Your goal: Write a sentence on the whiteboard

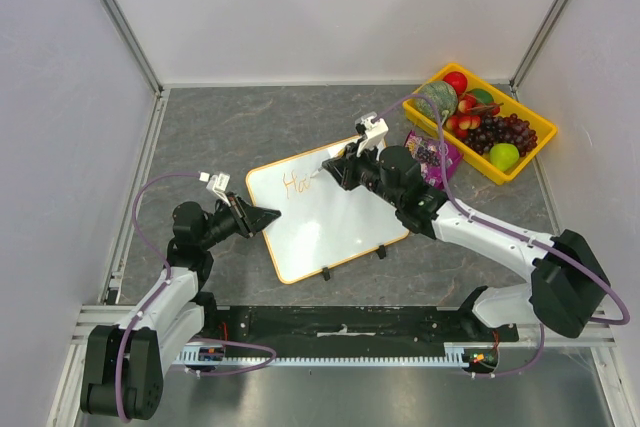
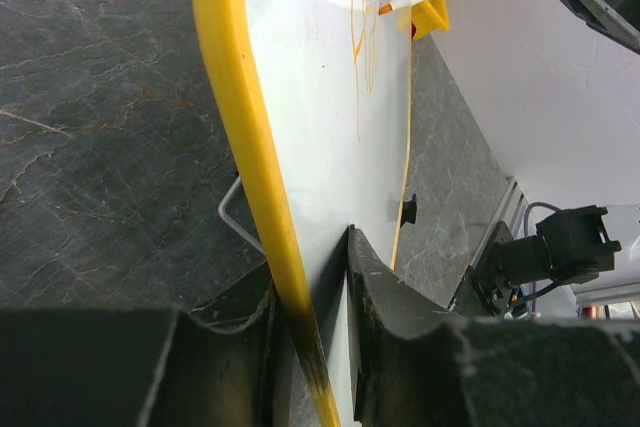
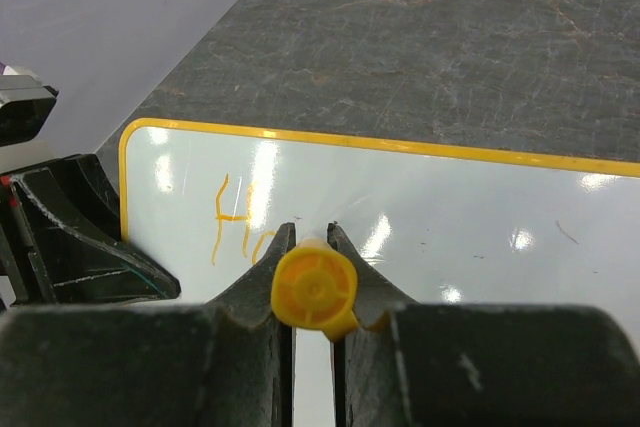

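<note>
The whiteboard (image 1: pixel 335 227) stands tilted on the grey table, white with an orange-yellow rim. My left gripper (image 1: pixel 262 217) is shut on its left edge; in the left wrist view the fingers (image 2: pixel 310 247) clamp the rim and the white face (image 2: pixel 320 97). The sentence (image 1: pixel 296 184) is only a few orange strokes, "Ha", near the board's far left corner, the same strokes (image 2: pixel 362 37) (image 3: pixel 232 222) showing in both wrist views. My right gripper (image 1: pixel 335 169) (image 3: pixel 310 237) is shut on an orange marker (image 3: pixel 314 289), whose tip (image 2: pixel 384 9) touches the board beside the strokes.
A yellow tray (image 1: pixel 540 142) of fruit stands at the far right, with a purple bag (image 1: pixel 437 159) beside it. Two black clips (image 1: pixel 326 273) (image 1: pixel 381 252) sit on the board's near edge. Walls close in the table on three sides.
</note>
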Controlling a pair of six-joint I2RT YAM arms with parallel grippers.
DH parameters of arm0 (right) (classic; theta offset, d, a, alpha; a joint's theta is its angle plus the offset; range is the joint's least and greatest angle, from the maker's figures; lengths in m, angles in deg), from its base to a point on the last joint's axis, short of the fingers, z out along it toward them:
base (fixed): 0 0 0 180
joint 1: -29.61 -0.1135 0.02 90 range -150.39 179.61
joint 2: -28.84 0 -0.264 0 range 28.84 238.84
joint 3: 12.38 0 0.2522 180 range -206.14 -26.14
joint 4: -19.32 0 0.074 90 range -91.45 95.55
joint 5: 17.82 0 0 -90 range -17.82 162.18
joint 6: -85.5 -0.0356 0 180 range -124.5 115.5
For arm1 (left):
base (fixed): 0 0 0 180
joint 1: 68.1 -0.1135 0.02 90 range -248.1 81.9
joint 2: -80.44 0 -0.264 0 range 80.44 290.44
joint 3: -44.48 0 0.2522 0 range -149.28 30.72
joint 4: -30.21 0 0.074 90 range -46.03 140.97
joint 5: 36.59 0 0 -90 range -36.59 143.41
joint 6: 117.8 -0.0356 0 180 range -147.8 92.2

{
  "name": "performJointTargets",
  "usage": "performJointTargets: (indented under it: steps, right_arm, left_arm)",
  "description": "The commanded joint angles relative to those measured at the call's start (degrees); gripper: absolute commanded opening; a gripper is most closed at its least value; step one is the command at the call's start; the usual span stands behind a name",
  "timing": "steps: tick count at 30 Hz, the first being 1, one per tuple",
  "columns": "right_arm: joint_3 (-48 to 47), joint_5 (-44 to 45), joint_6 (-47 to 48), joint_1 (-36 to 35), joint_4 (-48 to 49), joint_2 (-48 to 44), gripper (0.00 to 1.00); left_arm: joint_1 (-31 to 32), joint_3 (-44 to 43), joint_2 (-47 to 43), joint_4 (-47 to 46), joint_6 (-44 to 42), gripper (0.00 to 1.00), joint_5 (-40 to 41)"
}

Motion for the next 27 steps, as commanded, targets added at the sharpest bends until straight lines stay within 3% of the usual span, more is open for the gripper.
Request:
performJointTargets:
  steps: [1, 27]
  right_arm:
    - [-2.4, 2.0, 0.9, 0.4, 1.4, 0.8, 0.0]
    - [7.5, -4.8, 1.2, 0.4, -2.2, -4.1, 0.0]
  left_arm:
    - [0.4, 0.3, 0.3, -0.3, -4.3, 0.02, -0.5]
    - [0.4, 0.3, 0.3, -0.3, -4.5, 0.02, -0.5]
